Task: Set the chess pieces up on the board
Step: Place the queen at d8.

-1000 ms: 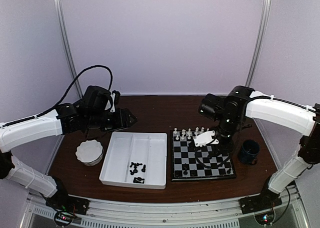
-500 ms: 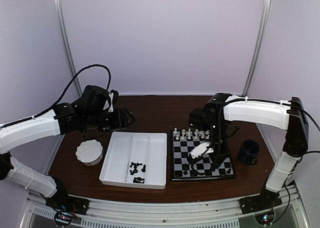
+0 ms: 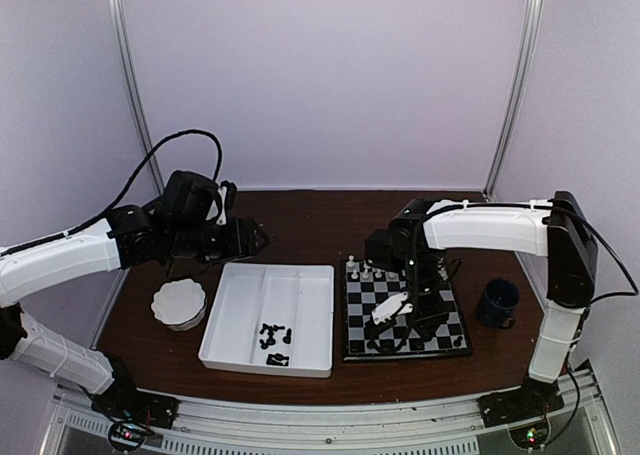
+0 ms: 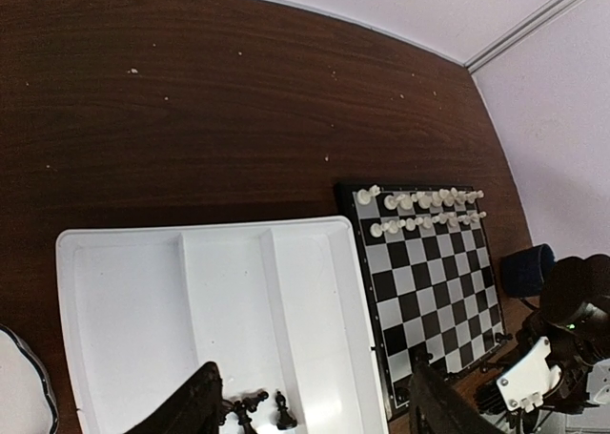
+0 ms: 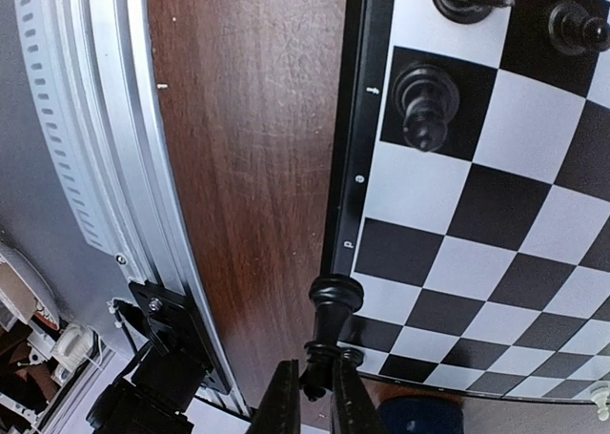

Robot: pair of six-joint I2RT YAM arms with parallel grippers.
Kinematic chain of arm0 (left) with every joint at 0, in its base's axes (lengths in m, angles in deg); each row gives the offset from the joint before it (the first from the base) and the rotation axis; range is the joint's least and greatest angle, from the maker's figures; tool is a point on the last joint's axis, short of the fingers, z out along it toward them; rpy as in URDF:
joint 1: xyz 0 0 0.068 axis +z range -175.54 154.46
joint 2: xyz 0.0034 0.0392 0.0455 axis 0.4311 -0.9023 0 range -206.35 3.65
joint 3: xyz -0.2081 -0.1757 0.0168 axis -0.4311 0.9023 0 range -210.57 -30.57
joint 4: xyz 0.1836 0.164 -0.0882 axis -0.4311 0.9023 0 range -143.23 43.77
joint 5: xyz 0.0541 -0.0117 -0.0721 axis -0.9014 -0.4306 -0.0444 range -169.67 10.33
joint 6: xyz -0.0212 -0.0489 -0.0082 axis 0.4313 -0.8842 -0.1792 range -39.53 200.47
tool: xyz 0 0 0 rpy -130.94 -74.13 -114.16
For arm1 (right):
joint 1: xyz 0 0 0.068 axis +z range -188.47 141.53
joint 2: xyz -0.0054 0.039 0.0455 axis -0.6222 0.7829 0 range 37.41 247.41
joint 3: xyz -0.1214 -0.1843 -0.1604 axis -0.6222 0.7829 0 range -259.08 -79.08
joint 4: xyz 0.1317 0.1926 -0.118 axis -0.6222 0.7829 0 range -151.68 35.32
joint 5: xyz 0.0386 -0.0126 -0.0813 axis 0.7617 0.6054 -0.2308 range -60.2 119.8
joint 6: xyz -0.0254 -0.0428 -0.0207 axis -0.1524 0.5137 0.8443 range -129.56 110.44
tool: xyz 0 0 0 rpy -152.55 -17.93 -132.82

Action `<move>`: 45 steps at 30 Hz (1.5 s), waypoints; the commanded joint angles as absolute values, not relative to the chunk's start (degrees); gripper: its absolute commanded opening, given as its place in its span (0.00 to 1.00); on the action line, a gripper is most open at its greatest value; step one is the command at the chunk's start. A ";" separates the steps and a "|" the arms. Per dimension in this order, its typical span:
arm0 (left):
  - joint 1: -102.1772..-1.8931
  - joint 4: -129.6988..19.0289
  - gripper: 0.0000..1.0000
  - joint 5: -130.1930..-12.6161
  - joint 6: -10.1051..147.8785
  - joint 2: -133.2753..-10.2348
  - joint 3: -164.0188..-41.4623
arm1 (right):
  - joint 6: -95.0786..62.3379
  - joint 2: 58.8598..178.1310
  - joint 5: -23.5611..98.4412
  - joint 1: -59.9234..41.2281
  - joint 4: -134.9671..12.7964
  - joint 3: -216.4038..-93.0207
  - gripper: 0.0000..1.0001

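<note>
A glossy black chessman [image 5: 329, 324] is clamped between the right jaws. A round disc base, a slim stem and a collar are shown, while the head is hidden in the grip, so its kind cannot be told. Its long axis is set in line with the jaws, with the base pointed away from them, toward the chessboard [image 5: 477, 215]. The base is seen over the thin dark lettered border at the board's near edge; whether it touches the board cannot be judged. 4 more black chessmen [image 5: 426, 100] are stood upright on squares near that border. White chessmen [image 4: 405, 202] are lined up in 2 rows along the far edge. A few black pieces [image 4: 253, 407] are seen at the near end of the white divided tray [image 4: 124, 291] — set just left of the board on the dark wood desk [image 4: 191, 100]. The left jaws are held well apart, raised above the desk by the tray's far side.
</note>
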State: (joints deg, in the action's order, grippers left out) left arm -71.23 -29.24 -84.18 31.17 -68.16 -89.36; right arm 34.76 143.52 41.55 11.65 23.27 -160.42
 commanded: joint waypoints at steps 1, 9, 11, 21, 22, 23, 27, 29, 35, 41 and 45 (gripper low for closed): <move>-70.89 -30.34 0.67 -84.76 31.78 -67.61 -89.72 | 33.45 144.95 40.44 12.06 21.81 -162.15 0.04; -70.87 -30.54 0.67 -84.76 31.78 -68.12 -89.50 | 32.90 146.89 37.06 12.17 20.34 -161.35 0.05; -70.89 -30.63 0.67 -84.76 31.78 -68.27 -89.39 | 32.81 147.14 36.84 12.19 20.23 -161.17 0.04; -70.82 -31.26 0.67 -84.08 31.64 -69.53 -89.36 | 32.46 147.62 36.64 12.16 19.72 -160.37 0.08; -70.87 -31.24 0.67 -84.06 31.71 -69.55 -89.37 | 32.44 147.75 36.65 12.16 19.63 -160.30 0.08; -70.86 -31.23 0.67 -83.99 31.71 -69.60 -89.29 | 32.45 147.84 36.71 12.15 19.76 -160.21 0.08; -70.78 -31.24 0.67 -83.89 31.69 -69.76 -89.28 | 32.46 148.16 36.72 12.19 19.96 -160.09 0.08; -70.85 -31.21 0.67 -83.88 31.69 -69.77 -89.21 | 32.46 148.39 36.85 12.30 20.12 -160.03 0.08; -70.80 -31.19 0.67 -83.84 31.59 -69.67 -88.93 | 32.22 148.67 36.41 12.36 20.01 -159.69 0.10; -70.80 -31.24 0.67 -83.58 31.53 -69.74 -88.93 | 32.02 147.76 36.38 12.50 20.11 -159.81 0.18; -70.80 -31.12 0.67 -83.72 31.66 -69.83 -88.80 | 31.84 145.90 37.02 12.50 20.63 -160.50 0.24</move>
